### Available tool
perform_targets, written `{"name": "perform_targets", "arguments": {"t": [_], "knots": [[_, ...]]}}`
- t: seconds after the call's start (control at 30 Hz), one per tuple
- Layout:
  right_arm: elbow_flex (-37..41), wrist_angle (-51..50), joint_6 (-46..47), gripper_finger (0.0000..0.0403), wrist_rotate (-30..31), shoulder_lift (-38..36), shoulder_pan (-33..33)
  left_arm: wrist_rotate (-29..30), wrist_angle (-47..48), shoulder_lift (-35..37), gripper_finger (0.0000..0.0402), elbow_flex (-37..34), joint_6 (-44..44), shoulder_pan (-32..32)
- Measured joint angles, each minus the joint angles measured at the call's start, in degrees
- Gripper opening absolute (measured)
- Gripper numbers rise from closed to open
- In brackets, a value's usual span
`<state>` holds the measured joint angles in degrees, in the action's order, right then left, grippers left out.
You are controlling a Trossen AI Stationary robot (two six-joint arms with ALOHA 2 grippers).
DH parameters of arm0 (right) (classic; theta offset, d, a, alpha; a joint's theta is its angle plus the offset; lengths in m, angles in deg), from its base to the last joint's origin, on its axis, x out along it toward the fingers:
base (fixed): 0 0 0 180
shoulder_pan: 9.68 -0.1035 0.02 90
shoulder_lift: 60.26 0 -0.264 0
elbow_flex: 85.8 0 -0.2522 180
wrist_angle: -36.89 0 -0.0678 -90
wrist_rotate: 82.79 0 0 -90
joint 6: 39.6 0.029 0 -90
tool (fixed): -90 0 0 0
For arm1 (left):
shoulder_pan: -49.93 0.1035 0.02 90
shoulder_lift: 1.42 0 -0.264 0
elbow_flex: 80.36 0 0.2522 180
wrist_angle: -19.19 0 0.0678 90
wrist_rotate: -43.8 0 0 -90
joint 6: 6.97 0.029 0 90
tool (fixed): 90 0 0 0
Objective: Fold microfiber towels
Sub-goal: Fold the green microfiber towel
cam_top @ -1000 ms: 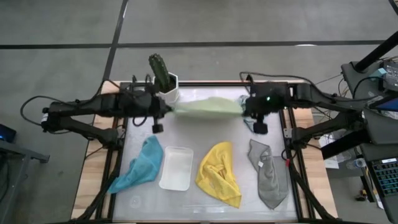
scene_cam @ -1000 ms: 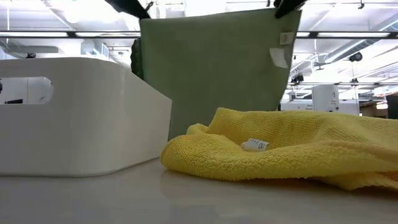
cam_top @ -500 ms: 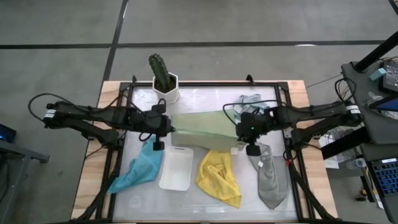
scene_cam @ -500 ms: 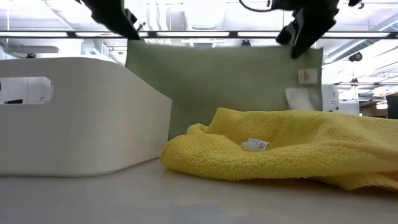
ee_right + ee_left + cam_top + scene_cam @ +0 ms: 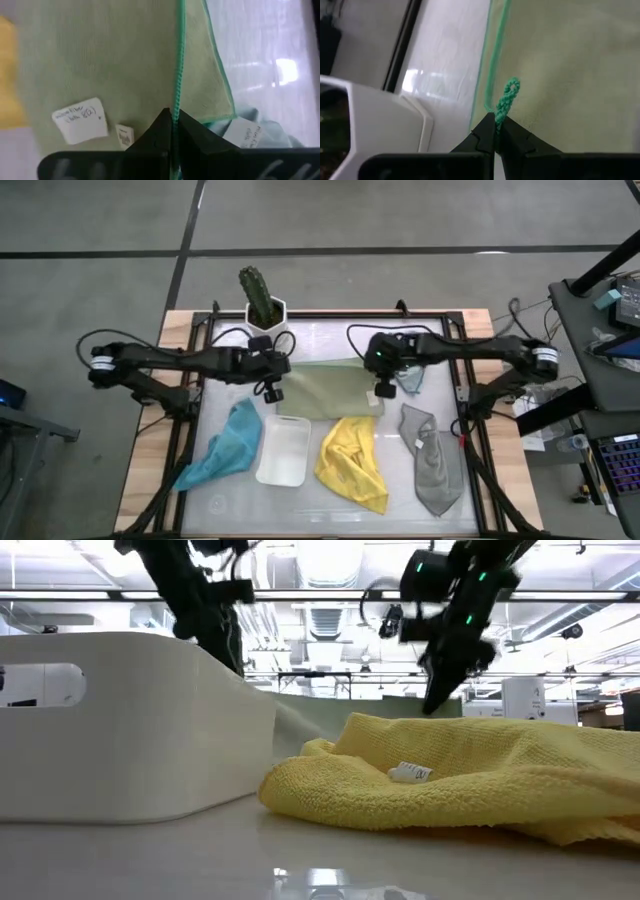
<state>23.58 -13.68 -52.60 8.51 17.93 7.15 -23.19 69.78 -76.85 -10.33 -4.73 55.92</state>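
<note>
A: Where does the folding stand?

B: On the first cloth, I'd judge. The green towel [image 5: 325, 387] is still partly held up off the table [image 5: 330, 505] between the two arms, just behind the tray [image 5: 284, 450] and the yellow towel [image 5: 352, 460]. The left gripper [image 5: 272, 392] pinches one edge of it, the right gripper [image 5: 379, 388] the other end of the same edge.

A: Jaws?

B: Both pressed together on the green hem. The left wrist view shows a small loop of edge stitching standing up out of the closed fingertips; the right wrist view shows the hem running straight into that gripper's tips, with two layers of edge beside it, so one fold looks laid.

A: And the rest?

B: Untouched, it seems. The yellow one is a loose heap, the grey towel [image 5: 432, 462] lies crumpled at the right, the teal towel [image 5: 226, 445] at the left beside the tray, and the blue towel [image 5: 408, 375] is bunched just behind the right gripper. No finished towels in the tray, as far as I can see.

A: Anything hidden?

B: From table height the tray and the yellow heap block nearly all of the green cloth. How neatly its edges line up, I can't tell.
</note>
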Motion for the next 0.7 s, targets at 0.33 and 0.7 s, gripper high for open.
{"name": "perform_targets", "arguments": {"t": [0.33, 0.7], "knots": [[-1.45, 5.65, -4.87, 0.0008, 0.34, 10.24, 4.60, -1.09, -4.06, -6.22, 0.0000, -2.43, -0.14, 6.15], [-9.03, 2.90, -7.88, 0.0008, 7.79, 15.88, 5.23, -0.03, -6.77, -14.02, 0.0000, -2.30, 0.20, 8.51]]}}
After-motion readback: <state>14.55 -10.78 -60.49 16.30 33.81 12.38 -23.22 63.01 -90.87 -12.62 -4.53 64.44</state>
